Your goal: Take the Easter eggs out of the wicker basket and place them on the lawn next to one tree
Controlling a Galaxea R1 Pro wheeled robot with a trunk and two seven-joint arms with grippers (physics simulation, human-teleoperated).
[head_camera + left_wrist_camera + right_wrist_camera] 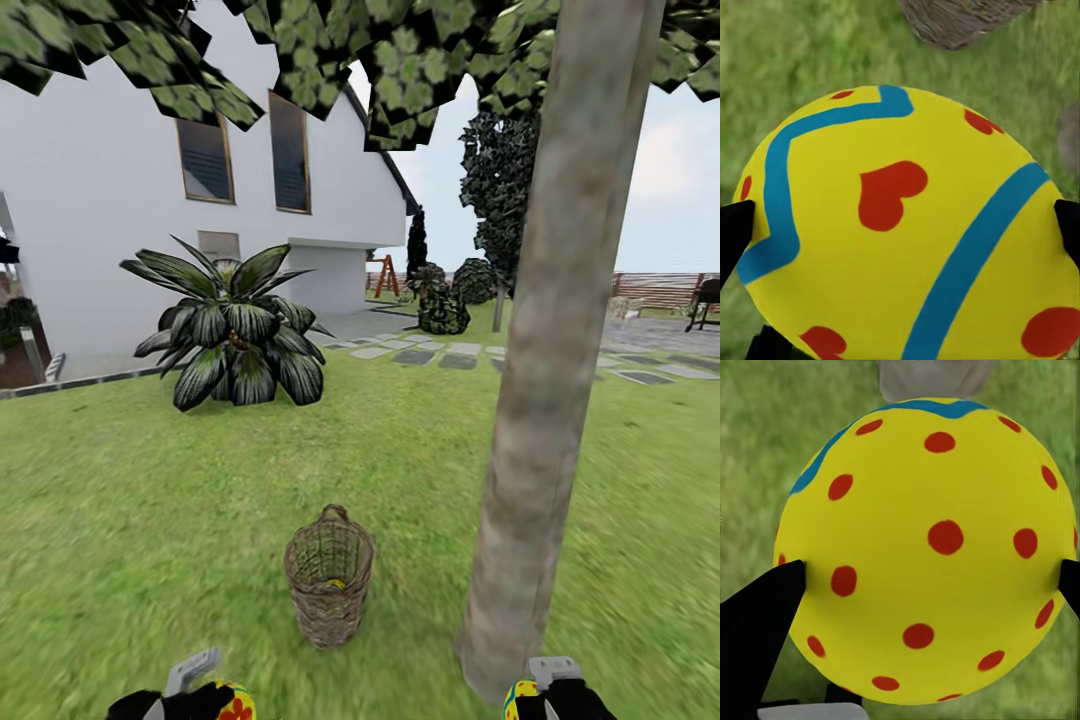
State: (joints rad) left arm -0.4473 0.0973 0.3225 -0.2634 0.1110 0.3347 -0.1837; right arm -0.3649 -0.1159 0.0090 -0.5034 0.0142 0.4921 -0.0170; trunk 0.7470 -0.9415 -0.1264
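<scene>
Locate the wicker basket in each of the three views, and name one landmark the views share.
Head view: the wicker basket stands on the lawn, low and centre, left of the tree trunk.
Left wrist view: its woven wall at the upper edge, beyond the held egg.
Right wrist view: I cannot make out the basket.
Shared landmark: the green lawn.

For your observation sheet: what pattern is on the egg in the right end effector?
Yellow egg with red dots and a blue band, clearest in the right wrist view.
</scene>
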